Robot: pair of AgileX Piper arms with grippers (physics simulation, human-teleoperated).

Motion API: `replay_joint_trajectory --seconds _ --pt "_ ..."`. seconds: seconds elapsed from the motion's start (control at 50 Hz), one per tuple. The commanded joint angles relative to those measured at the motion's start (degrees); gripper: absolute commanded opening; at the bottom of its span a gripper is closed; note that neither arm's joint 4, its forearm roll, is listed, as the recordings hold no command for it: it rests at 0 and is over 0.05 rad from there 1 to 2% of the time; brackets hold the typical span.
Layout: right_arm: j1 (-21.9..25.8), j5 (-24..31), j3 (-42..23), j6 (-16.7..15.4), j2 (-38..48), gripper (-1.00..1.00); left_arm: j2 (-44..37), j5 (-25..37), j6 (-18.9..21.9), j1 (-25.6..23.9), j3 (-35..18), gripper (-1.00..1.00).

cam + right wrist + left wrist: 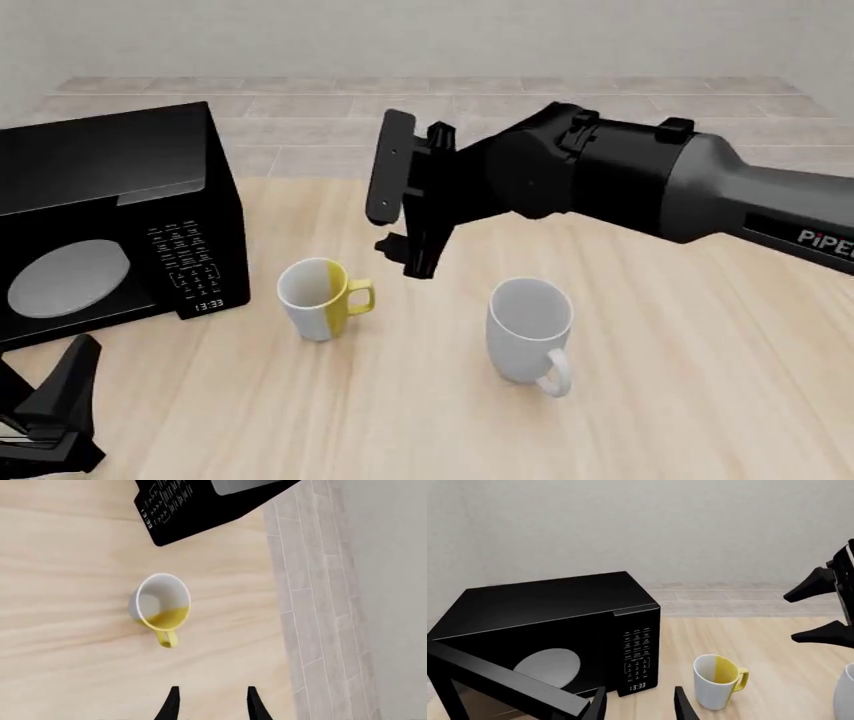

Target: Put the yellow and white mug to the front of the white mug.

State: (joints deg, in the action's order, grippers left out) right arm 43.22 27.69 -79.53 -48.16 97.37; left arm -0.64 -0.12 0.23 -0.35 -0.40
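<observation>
The yellow and white mug (320,298) stands upright on the wooden table, its yellow handle pointing right, just right of the microwave. It also shows in the left wrist view as the yellow and white mug (717,680) and from above in the right wrist view as the yellow and white mug (160,607). The white mug (531,325) stands upright to its right, handle toward the near edge. My right gripper (388,232) hangs open above and a little behind the small mug, holding nothing. My left gripper (67,400) sits open and empty low at the near left corner.
A black microwave (120,190) fills the left side of the table, its door (494,680) swung open and a round plate (67,280) inside. The right arm's thick body (627,180) spans the table's back right. A tiled strip and wall lie beyond the far edge.
</observation>
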Motion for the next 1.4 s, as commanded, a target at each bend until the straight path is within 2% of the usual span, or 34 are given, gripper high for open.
replay_joint_trajectory --seconds 0.02,1.4 --pt "-0.2 2.3 -1.7 0.3 2.0 1.0 0.1 0.1 0.0 0.3 0.0 1.0" --pt "0.1 -0.6 -6.3 2.2 15.9 1.0 0.1 0.1 0.0 0.3 0.0 1.0"
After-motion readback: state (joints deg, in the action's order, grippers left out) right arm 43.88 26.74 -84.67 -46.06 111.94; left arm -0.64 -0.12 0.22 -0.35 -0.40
